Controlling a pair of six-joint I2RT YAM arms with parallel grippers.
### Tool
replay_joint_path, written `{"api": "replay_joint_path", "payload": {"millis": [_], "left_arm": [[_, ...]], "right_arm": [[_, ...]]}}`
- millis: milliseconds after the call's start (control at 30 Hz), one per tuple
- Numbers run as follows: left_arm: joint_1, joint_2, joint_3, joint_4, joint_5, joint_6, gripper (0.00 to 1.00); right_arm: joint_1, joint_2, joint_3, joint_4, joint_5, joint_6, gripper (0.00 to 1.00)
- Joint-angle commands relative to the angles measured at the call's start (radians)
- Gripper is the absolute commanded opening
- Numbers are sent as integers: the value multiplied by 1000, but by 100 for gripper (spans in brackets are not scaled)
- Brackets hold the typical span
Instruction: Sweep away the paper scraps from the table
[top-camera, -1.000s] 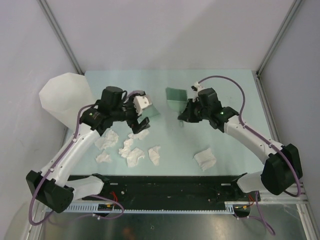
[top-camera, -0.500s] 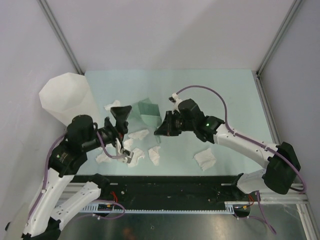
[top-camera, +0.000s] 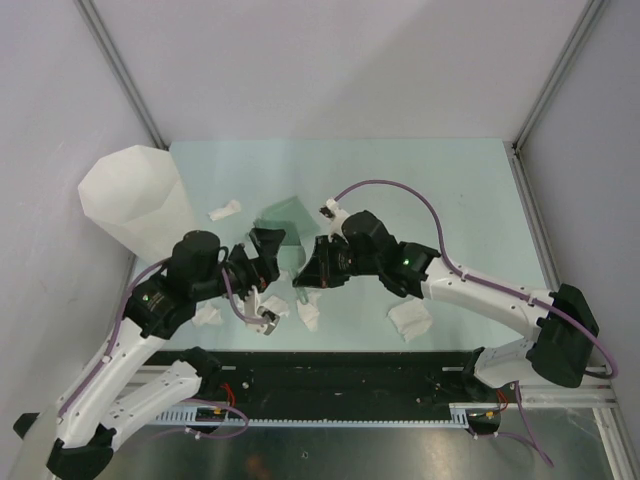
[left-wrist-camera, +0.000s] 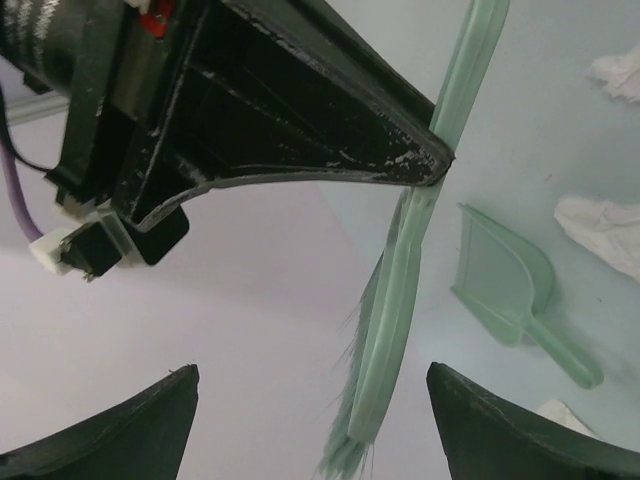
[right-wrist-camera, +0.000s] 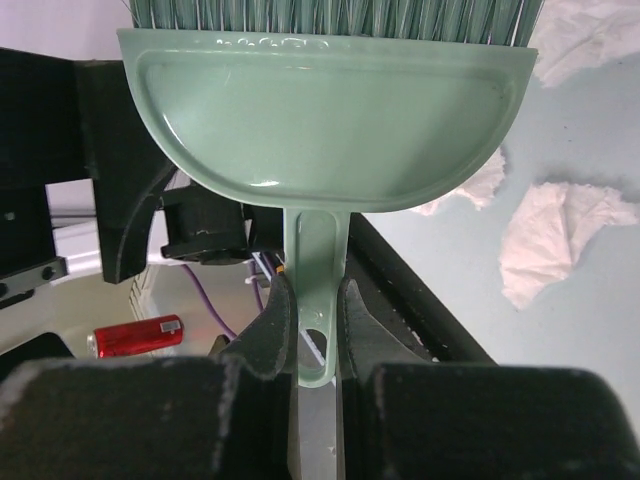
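Note:
Several crumpled white paper scraps lie on the pale green table (top-camera: 450, 180): one at the near right (top-camera: 410, 318), one by the bin (top-camera: 222, 211), and a cluster near the front (top-camera: 270, 312). Some also show in the right wrist view (right-wrist-camera: 555, 235). My right gripper (top-camera: 305, 275) (right-wrist-camera: 310, 300) is shut on the handle of a green hand brush (right-wrist-camera: 325, 120), held above the cluster. My left gripper (top-camera: 268, 250) (left-wrist-camera: 315, 420) is wide open and empty, facing the brush (left-wrist-camera: 400, 300). A green dustpan (top-camera: 283, 212) (left-wrist-camera: 510, 290) lies on the table just beyond both grippers.
A tall translucent white bin (top-camera: 135, 195) stands at the table's far left corner. The black front strip (top-camera: 350, 375) runs along the near edge. Lilac walls and metal posts close in the back and sides.
My right gripper has moved left and nearer with the brush, over the scrap cluster. My left arm has pulled back from the far side and now faces the brush.

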Motion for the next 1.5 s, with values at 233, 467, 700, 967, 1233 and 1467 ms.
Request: {"api": "replay_joint_path", "payload": {"millis": [233,467,700,967,1233,1467], "left_arm": [[-129,27,-13,-9,-149,264,4],[-267,191,263,-43,-252,-660,0],[-232,478,647,-521,140,-1164,0],[-172,581,644,-520,603,-1363,0],[-171,590,587,-471,681,-1365,0],[-171,572,583,-454,642,-1356,0]], "right_arm": [[48,-45,95,65,-10,-16,0],[-87,-301,103,-86,63,-235,100],[-248,-578,111,-74,-146,-614,100],[-293,-500,143,-243,-448,-668,90],[-83,-429,141,-292,-270,-711,78],[-72,-400,140,-287,-300,-706,37]]}}
